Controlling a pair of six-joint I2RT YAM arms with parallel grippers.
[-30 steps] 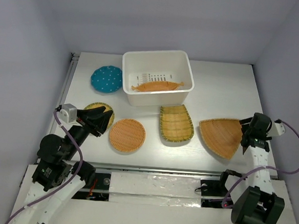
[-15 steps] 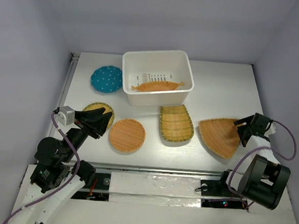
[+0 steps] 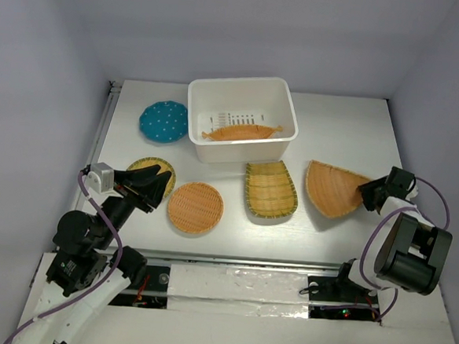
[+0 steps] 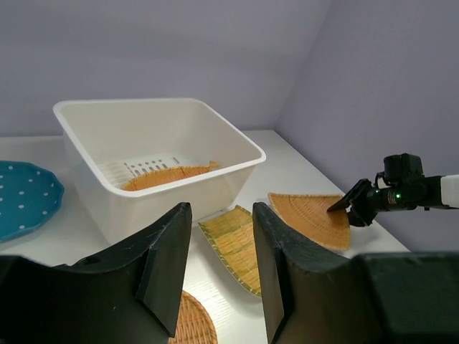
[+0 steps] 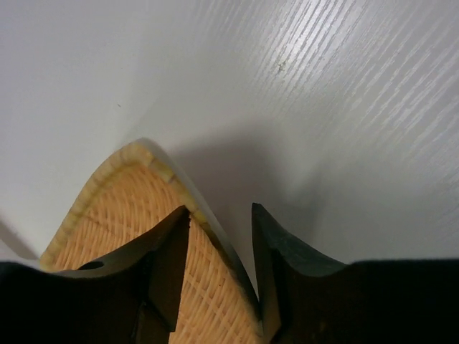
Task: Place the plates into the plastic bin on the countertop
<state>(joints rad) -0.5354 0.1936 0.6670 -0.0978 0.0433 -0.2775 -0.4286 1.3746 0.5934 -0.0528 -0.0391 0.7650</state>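
The white plastic bin [image 3: 198, 130] stands at the back centre with the orange boat-shaped plate [image 3: 240, 132] inside; both show in the left wrist view, bin [image 4: 72, 120] and plate [image 4: 165, 175]. The teal dotted plate [image 3: 164, 122] lies to the bin's left. My right gripper [image 3: 367, 196] is shut on the rim of the orange fan-shaped plate [image 3: 332, 189], whose rim sits between its jaws [image 5: 219, 211]. My left gripper [image 3: 158, 184] is open and empty above a yellow-green round plate [image 3: 145, 164]. An orange round plate [image 3: 195, 207] and a yellow-green scoop-shaped plate [image 3: 271, 189] lie on the countertop [image 3: 342, 133].
Grey walls close in the white table on three sides. The right arm's base [image 3: 321, 288] sits at the front right, the left arm's base [image 3: 156, 279] at the front left. The table's front edge runs just below the plates.
The right gripper has swung back and to the left, and the fan-shaped plate has moved with it toward the bin. The left arm has barely moved.
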